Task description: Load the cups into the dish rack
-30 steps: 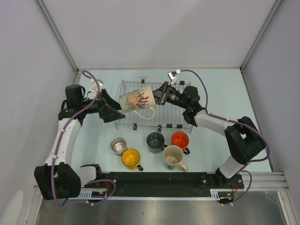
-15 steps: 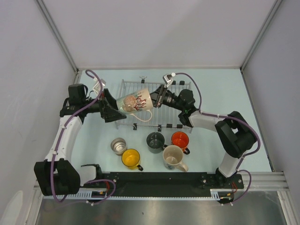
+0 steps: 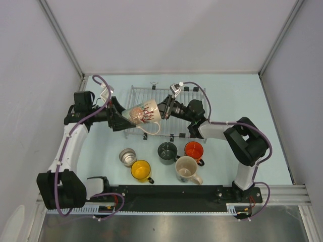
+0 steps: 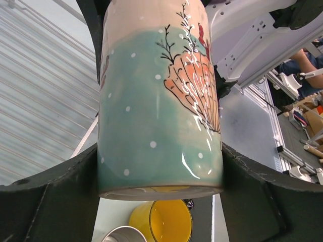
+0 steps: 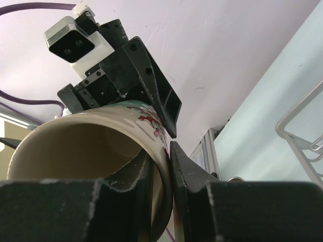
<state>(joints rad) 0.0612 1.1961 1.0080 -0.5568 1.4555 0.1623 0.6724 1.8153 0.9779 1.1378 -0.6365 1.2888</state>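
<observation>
Handover above the rack (image 3: 144,95): I am pinching the mug (image 3: 144,112) at its rim in the right gripper (image 3: 164,108), clasping its body in the left gripper (image 3: 123,120); next, the right must release.

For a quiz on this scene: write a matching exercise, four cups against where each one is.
1. decorated mug
2. steel cup
3. orange-red cup
4. yellow cup

A. just right of the dark grey mug
B. leftmost cup on the table
C. off the table, right pincer clamped on its rim
D. beside the steel cup, nearer the arm bases

Pairs: 1-C, 2-B, 3-A, 4-D
</observation>
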